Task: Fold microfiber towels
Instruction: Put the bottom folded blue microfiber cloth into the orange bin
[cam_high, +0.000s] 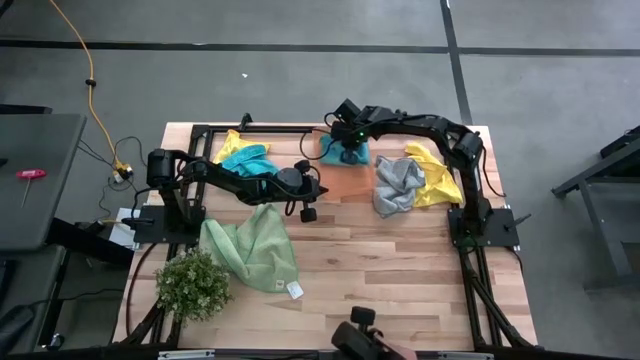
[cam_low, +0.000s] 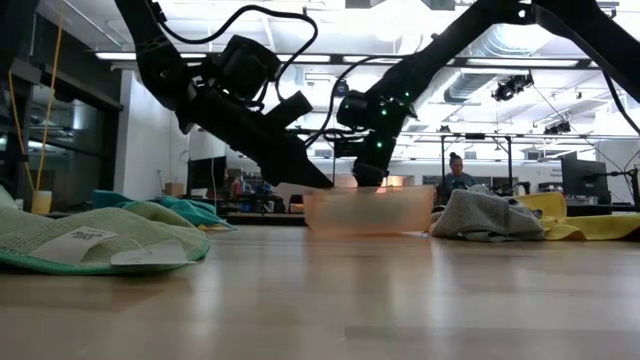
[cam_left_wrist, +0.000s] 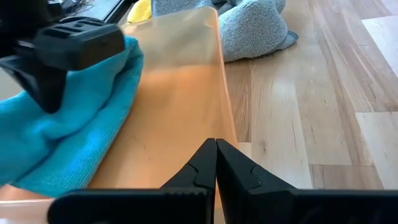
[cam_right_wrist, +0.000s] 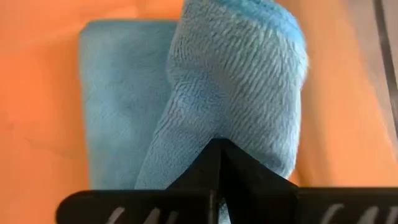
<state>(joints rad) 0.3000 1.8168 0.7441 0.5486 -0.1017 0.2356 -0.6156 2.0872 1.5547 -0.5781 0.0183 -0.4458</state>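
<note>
right hand (cam_right_wrist: 219, 146) pinching teal towel (cam_right_wrist: 236, 81), bin (cam_left_wrist: 180, 93) floor partly hidden

Folded teal towel (cam_high: 343, 151) lies at 12 o'clock in the bin, top layer bulging upward. Second teal towel (cam_high: 252, 163), crumpled, at 10 o'clock, touching a yellow towel (cam_high: 230, 145). Light green towel (cam_high: 252, 247), loosely spread, white tag (cam_high: 295, 290) at its corner, 8 o'clock. Grey towel (cam_high: 396, 185), bunched, at 2 o'clock, overlapping another yellow towel (cam_high: 437, 178).
</note>
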